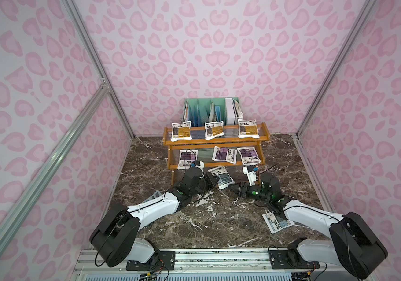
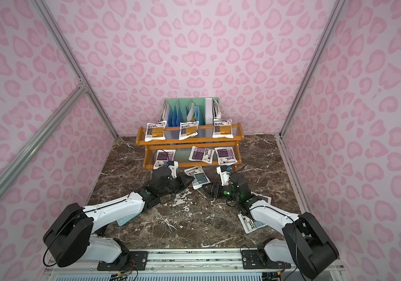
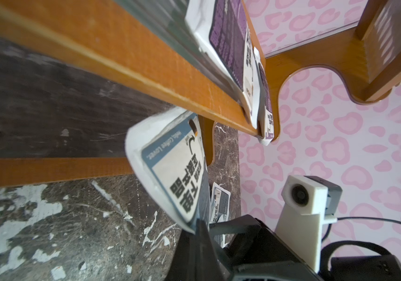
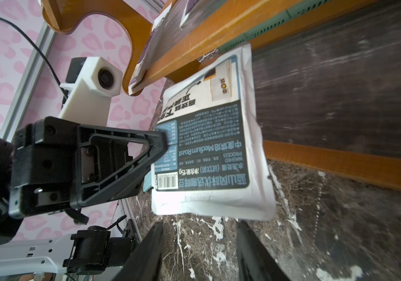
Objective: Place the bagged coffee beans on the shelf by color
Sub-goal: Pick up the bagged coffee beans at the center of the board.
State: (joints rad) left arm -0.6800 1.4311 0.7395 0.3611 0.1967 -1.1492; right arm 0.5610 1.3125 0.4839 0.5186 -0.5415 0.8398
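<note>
Nearest the lens, along the bottom edge of both top views, ran a metal rail (image 1: pixel 218 258) carrying the bases of both arms. At lower left a light-blue calculator (image 2: pixel 126 219) lay on the marble table (image 1: pixel 218 226), half hidden beneath the left arm (image 1: pixel 150 209). That arm reached up toward the centre of the frame. The left gripper (image 4: pixel 163 143) had its fingers pressed tight on one edge of a grey-blue pouch (image 4: pixel 215 150), holding it tilted at the foot of the shelf (image 1: pixel 216 141). The pouch's far corner reached under the front rail of the middle tier; whether it touched the bottom tier could not be told. On the shelf, mid-frame, three orange pouches (image 1: pixel 214 130) stood in a row along the top tier, and three purple pouches (image 1: pixel 224 153) lay on the middle tier below them. Behind the shelf, against the back wall, stood a mint-green file organizer (image 1: pixel 195 102) with papers in its slots. Just right of the held pouch, the right gripper (image 4: pixel 199 253) pointed at it with its fingers spread apart and only bare table between them, the tips close to the pouch's near edge. At lower right a second grey-blue pouch (image 1: pixel 277 222) lay flat on the table, partly tucked under the right arm (image 1: pixel 311 216). In a top view the white corner of another pouch (image 2: pixel 264 198) showed behind that arm, its colour hidden.
</note>
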